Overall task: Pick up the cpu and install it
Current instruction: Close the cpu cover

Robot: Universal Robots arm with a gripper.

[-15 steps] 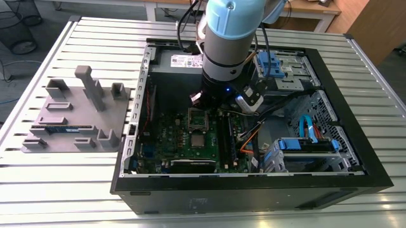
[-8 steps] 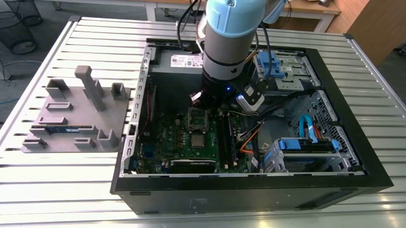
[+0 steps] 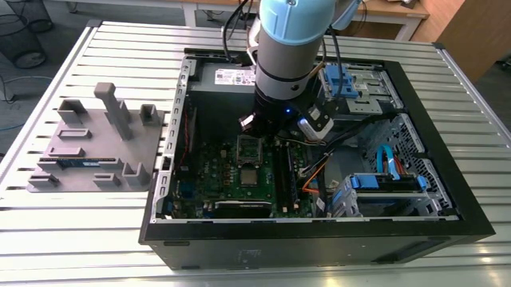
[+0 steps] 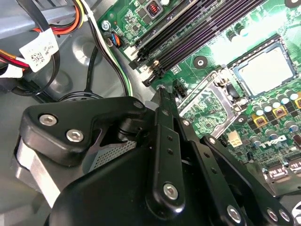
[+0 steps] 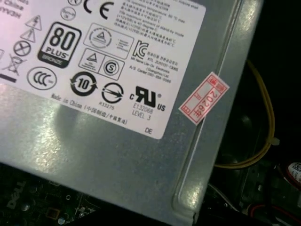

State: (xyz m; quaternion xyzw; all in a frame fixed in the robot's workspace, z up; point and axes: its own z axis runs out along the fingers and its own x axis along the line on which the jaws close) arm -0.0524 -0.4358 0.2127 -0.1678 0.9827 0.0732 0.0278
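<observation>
The cpu [image 3: 249, 177], a small silvery square, lies flat in the motherboard socket inside the open computer case [image 3: 447, 197]. In the second wrist view the cpu [image 4: 265, 70] sits inside its dark socket border. The silver socket frame [image 4: 211, 101] stands flipped open right beside it, and the same frame [image 3: 249, 149] shows in the exterior view. My gripper [image 3: 266, 136] hangs over the motherboard just behind the open frame, apart from the cpu. In the second wrist view the gripper's [image 4: 162, 101] black linkage points towards the frame. Nothing shows in its grasp.
The grey power supply [image 5: 94, 117] with its white label is close behind the wrist. Long dark memory slots [image 4: 188, 28] and cable bundles [image 4: 94, 28] flank the socket. Blue drive cages [image 3: 387, 182] stand at the exterior view's right. A grey fixture [image 3: 96, 149] holding a memory stick [image 3: 80, 161] is outside the case.
</observation>
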